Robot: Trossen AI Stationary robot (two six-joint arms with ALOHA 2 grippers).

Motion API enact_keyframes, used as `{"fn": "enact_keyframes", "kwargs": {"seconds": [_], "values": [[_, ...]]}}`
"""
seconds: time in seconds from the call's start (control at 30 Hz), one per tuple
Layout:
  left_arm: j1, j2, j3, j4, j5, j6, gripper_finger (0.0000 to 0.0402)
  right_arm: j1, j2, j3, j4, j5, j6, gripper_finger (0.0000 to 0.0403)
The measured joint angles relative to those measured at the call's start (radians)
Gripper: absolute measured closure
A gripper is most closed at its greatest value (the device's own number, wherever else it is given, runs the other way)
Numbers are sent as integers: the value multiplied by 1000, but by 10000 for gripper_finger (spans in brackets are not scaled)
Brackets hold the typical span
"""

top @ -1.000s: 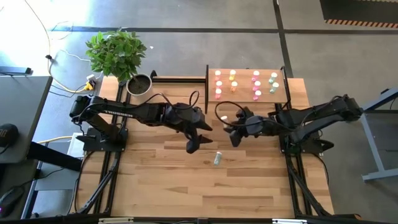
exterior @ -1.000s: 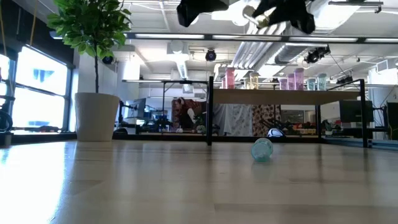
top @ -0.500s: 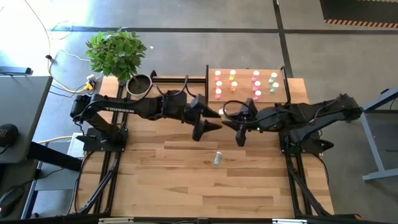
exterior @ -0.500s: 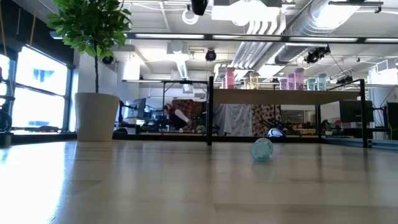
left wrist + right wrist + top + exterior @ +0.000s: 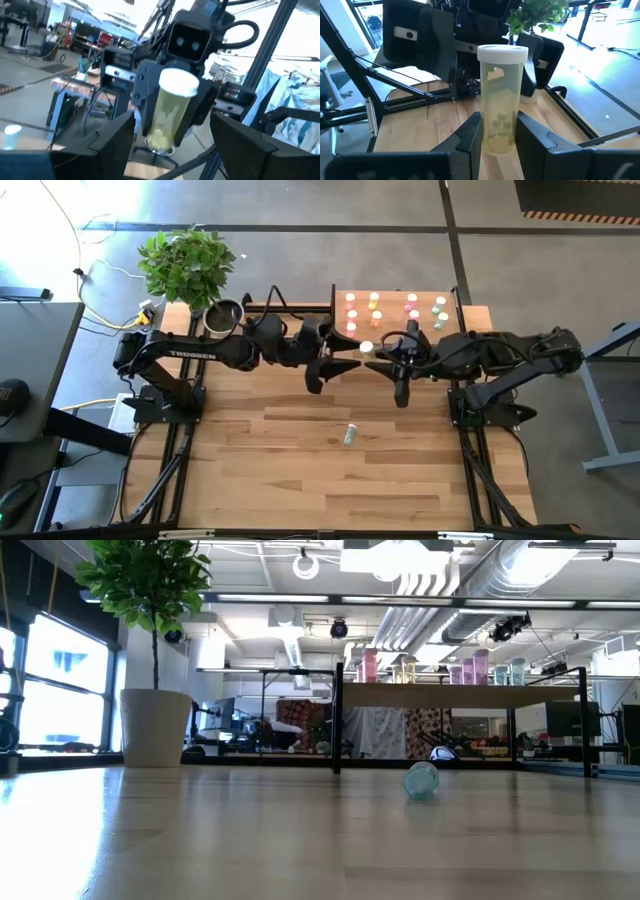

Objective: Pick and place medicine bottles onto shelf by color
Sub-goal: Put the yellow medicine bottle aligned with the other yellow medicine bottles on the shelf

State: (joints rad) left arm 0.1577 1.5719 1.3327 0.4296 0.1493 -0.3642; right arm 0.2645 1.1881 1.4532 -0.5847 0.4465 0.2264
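My right gripper (image 5: 385,365) is shut on a pale yellow bottle with a white cap (image 5: 366,347), high above the table near the shelf's near left corner. My left gripper (image 5: 335,370) faces it from the table's left, open. Its fingers (image 5: 117,140) stand apart on either side of the bottle (image 5: 167,112) without touching it. The shelf (image 5: 455,332) carries several pink, orange, yellow and green bottles (image 5: 412,315) standing upright. One pale green bottle (image 5: 350,436) lies on its side on the tabletop, and it also shows in the low view (image 5: 421,781). My right gripper pinches the bottle's body (image 5: 500,130) between its two fingers (image 5: 472,135), below the cap. The fingers come about level from the table's right and lie across the bottle. The bottle stands upright with its cap (image 5: 502,52) up, lifted clear of table and shelf.
A potted plant (image 5: 190,265) stands at the table's far left, by the left arm's base. The shelf's black upright panel (image 5: 333,310) rises just beyond the two grippers. Bare tabletop (image 5: 300,480) lies toward the near edge.
Both grippers have gone up and toward the table's far edge, out of the low view's top, and now face each other by the shelf. My right gripper has carried the yellow bottle along. The green bottle on the table has kept still.
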Motion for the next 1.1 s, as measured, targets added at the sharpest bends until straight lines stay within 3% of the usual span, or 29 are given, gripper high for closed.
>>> {"fn": "enact_keyframes", "kwargs": {"seconds": [0.57,1.1], "values": [[0,0,0,12,-9,44,153,-3,55,-3,95,25,53,318],[1,0,0,4,-11,87,265,-3,63,-3,132,39,81,318]]}}
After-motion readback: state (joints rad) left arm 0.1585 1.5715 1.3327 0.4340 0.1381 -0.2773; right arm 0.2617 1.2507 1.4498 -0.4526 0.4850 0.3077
